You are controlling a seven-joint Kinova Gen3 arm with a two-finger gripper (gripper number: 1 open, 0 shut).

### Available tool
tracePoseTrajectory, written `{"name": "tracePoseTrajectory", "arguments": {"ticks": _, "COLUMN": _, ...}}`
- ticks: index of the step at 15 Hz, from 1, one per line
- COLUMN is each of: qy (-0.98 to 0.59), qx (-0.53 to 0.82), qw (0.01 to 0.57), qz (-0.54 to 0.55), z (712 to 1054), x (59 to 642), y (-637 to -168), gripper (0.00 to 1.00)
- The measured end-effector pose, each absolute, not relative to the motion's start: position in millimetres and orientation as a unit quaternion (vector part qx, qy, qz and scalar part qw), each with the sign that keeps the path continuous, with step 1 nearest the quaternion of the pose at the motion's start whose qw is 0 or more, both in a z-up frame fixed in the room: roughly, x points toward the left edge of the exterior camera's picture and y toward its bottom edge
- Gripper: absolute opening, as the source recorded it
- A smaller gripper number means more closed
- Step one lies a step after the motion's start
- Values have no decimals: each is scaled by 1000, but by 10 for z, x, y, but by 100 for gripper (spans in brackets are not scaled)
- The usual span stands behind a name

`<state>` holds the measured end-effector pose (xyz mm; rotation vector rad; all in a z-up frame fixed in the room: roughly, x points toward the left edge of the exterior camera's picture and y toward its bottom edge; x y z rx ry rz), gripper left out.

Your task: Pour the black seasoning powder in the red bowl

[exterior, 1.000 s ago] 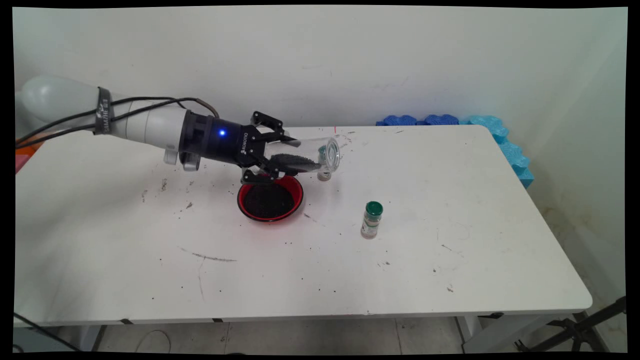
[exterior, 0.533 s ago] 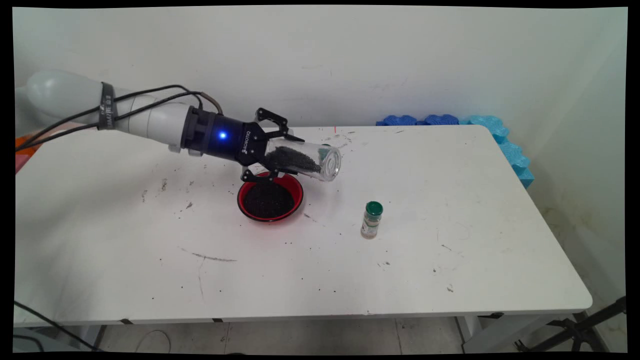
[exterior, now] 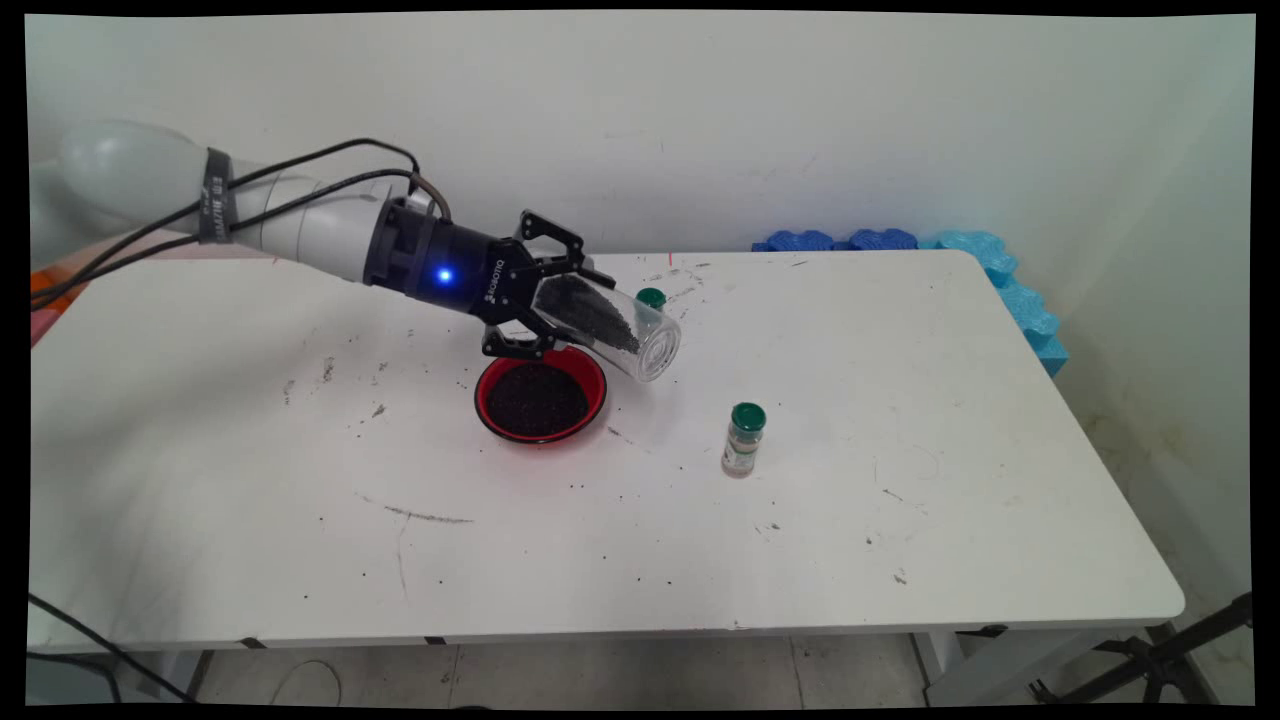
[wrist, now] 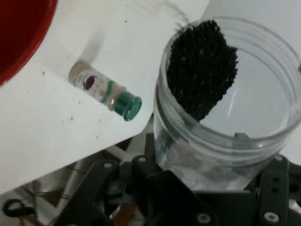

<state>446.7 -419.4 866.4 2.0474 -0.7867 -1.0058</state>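
- Your white robot arm (exterior: 290, 225) with its black cables is reaching in from the left, sloping down toward the middle of the white table (exterior: 900, 500).
- Your black two-finger tool (exterior: 560, 300) is gripping a clear plastic cylindrical jar (exterior: 610, 322) near its mouth; the fingers are clenching the jar's sides, and in the hand view the linkage is sitting below the jar (wrist: 225, 108).
- You are holding the jar tilted, its closed base pointing down and to the right, above the table just to the right of the bowl.
- A heap of black granules (exterior: 590, 312) is lying along the jar's inside wall; in the hand view these granules (wrist: 202, 70) are clinging to one side, short of the rim.
- A round red bowl (exterior: 541, 395) filled with more black granules is sitting on the table directly beneath your tool, its right edge near the jar's base.
- Behind the jar a small bottle with a green cap (exterior: 651, 298) is showing only its top, the rest being hidden by the jar.
- Further right and nearer the camera, a small upright spice bottle with a green lid and pale label (exterior: 743, 440) is standing well apart from the bowl; one such bottle is also appearing in the hand view, beside the red rim, though you cannot tell which of the two it is.
- Dark specks and smudges are scattering across the table.
- Blue foam pieces (exterior: 1000, 270) are lying against the wall at the table's far right corner.
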Motion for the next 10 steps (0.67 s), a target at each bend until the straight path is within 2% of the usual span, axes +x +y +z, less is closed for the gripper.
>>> {"name": "tracePoseTrajectory", "arguments": {"ticks": 10, "qy": -508, "qx": 700, "qw": 411, "qz": -290, "z": 8923, "x": 4412, "y": -4249, "gripper": 0}}
